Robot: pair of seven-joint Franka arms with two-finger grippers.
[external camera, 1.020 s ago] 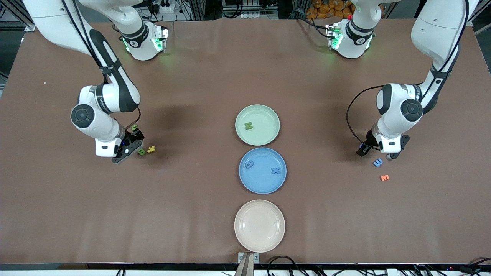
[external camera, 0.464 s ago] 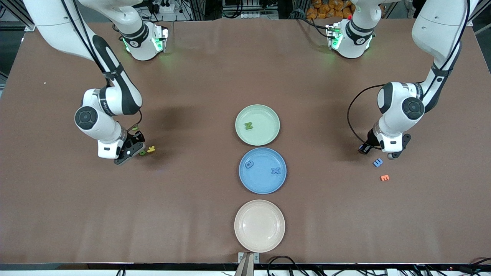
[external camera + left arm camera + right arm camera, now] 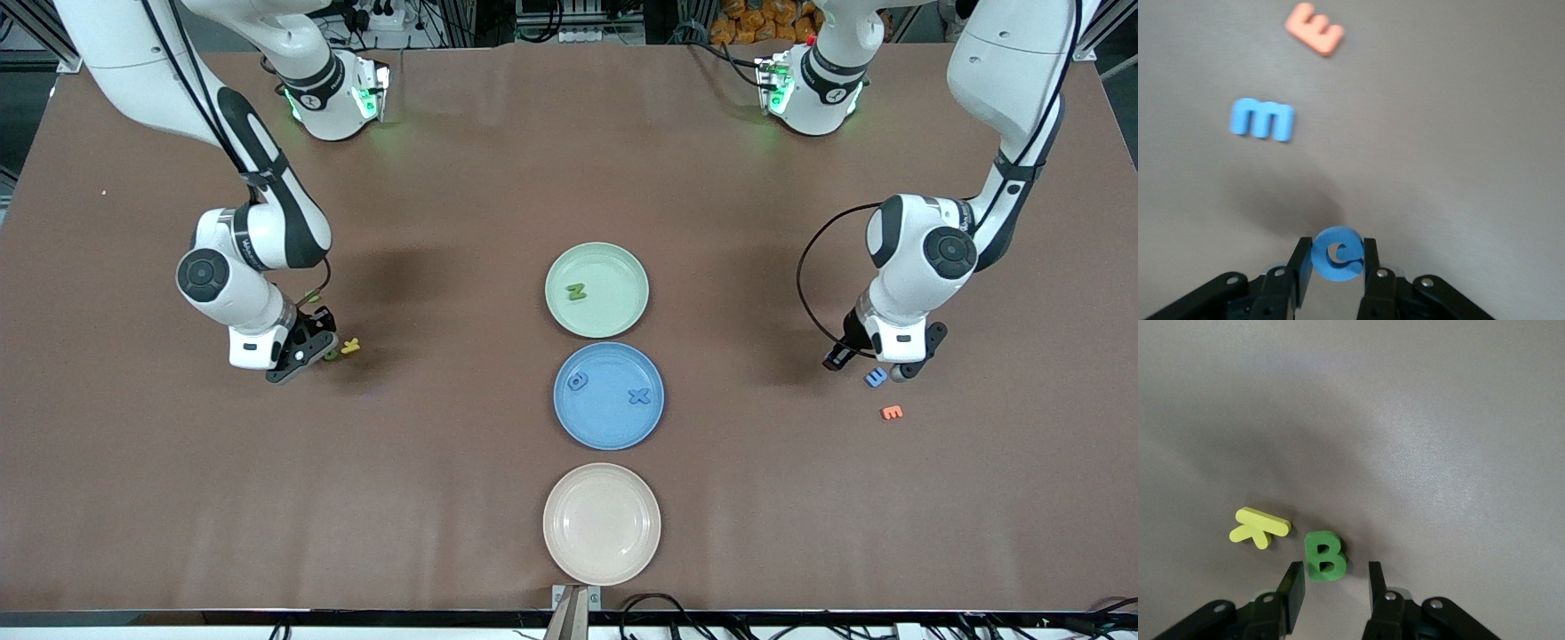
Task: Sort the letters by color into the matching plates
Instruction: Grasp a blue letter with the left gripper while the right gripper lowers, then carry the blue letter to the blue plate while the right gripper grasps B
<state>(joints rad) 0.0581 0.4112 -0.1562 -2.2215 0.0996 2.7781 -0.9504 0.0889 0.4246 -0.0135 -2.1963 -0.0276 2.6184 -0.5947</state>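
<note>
My left gripper (image 3: 1338, 252) is shut on a blue letter "e" (image 3: 1337, 255), low over the table at the left arm's end (image 3: 892, 367). A blue letter "m" (image 3: 1262, 120) lies beside it (image 3: 876, 377). My right gripper (image 3: 1333, 575) stands open, its jaws on either side of a green letter "B" (image 3: 1325, 555) without touching it. In the front view this gripper (image 3: 307, 350) partly hides the B (image 3: 331, 355). The mint green plate (image 3: 613, 267) holds a green letter (image 3: 577, 292). The blue plate (image 3: 613, 425) holds two blue letters (image 3: 578, 381) (image 3: 639, 396).
A yellow letter (image 3: 1259, 527) lies right beside the green B. An orange "E" (image 3: 892, 412) lies near the blue "m", nearer the front camera. Another green letter (image 3: 311, 296) peeks out by the right arm's wrist. A cream-beige plate (image 3: 602, 524) sits nearest the front camera.
My left gripper has closed on the blue "e" and risen slightly. My right gripper has slid over the green B, hiding part of it, and its jaws have narrowed.
</note>
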